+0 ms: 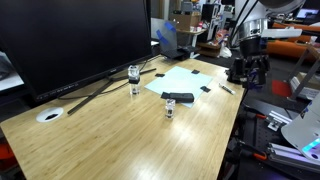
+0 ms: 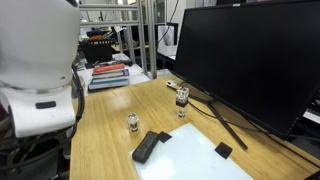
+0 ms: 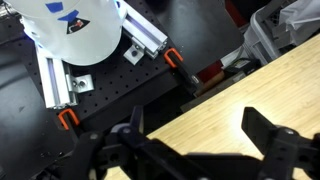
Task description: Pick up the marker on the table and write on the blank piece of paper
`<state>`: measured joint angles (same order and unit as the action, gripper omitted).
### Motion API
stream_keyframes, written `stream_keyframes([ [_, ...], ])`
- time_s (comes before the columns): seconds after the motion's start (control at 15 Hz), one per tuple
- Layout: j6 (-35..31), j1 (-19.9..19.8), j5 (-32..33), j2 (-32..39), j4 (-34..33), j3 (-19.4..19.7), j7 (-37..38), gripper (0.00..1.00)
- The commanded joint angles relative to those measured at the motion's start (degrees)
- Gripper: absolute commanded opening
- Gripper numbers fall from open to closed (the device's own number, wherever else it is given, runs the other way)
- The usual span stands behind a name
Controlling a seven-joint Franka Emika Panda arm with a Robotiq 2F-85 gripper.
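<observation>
Only the wrist view shows the tool (image 3: 197, 140) spread wide

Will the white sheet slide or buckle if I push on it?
Probably stays put: the paper lies flat, and dark tabs at its corners look like tape. The black block on its edge may add weight. Likely floppy if lifted.

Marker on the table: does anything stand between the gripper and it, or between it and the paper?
In an exterior view, nothing visible lies between the gripper and the marker. A small black block sits at the paper edge facing the marker.
</observation>
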<state>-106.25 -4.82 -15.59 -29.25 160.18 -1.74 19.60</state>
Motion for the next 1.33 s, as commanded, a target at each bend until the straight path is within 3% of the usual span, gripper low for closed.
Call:
stream_keyframes([
  [0.0, 0.1, 0.0, 0.0, 0.3, -0.1, 0.2, 0.2, 1.00],
  [0.27, 0.1, 0.0, -0.2, 0.2, -0.2, 0.2, 0.6, 1.00],
  [0.8, -13.4, -4.0, 12.6, 11.2, -0.1, -2.5, 17.0, 1.00],
  [0.93, -16.3, -4.6, 14.3, 15.3, 0.0, -1.1, 21.7, 1.00],
  [1.0, -18.5, -4.3, 12.5, 17.3, 0.0, 0.7, 20.3, 1.00],
  [1.07, -15.6, -3.0, 13.1, 14.7, 0.0, 0.2, 19.7, 1.00],
  [1.27, -17.8, -3.2, 13.1, 18.2, -0.4, 1.7, 19.9, 1.00],
])
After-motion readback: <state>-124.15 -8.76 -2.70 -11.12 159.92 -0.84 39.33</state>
